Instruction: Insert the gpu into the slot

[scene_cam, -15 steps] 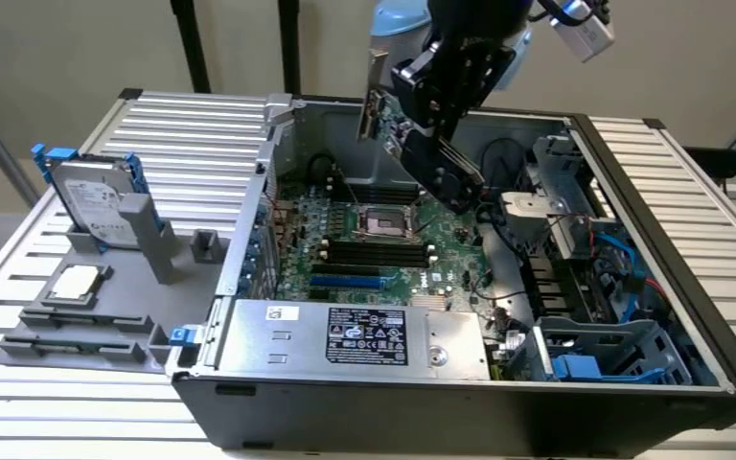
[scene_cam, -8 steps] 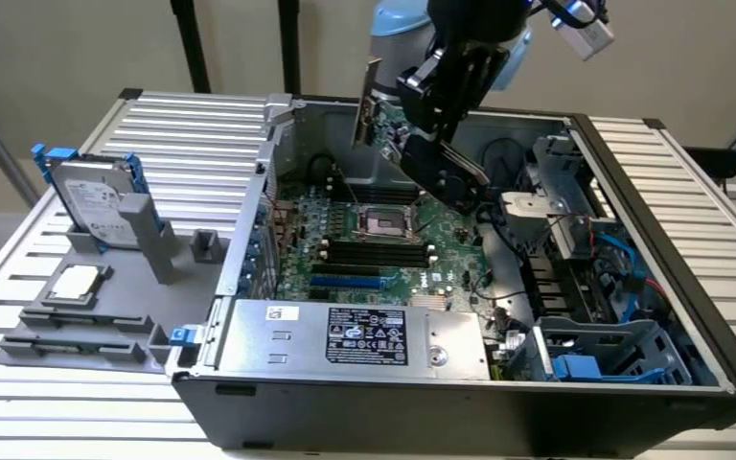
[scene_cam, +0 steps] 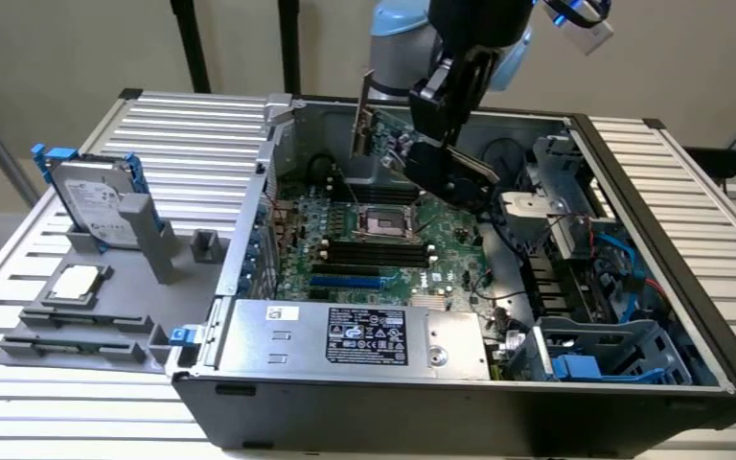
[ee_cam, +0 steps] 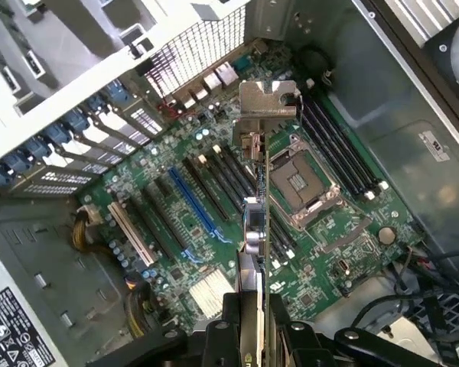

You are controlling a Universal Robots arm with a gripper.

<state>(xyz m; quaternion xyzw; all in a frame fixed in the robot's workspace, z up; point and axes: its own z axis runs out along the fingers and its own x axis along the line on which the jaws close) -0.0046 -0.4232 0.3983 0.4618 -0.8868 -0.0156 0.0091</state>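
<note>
Blue slot [ee_cam: 195, 202]: one.
gpu [ee_cam: 254, 229]: one, held on edge, bracket end [ee_cam: 268, 99] away from gripper [ee_cam: 252, 321].
gripper: clamped on gpu.

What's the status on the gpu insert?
Gripper shut on gpu, held edge-down above the motherboard. Not yet in the blue slot. Slot empty, nothing lying across it.

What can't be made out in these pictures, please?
- gpu faces: the wrist view sees the card edge-on.
- slot contacts: too small in both views.
- gripper: wrist view, cut off by the frame edge.
- power-supply label text: exterior view, too small.
</note>
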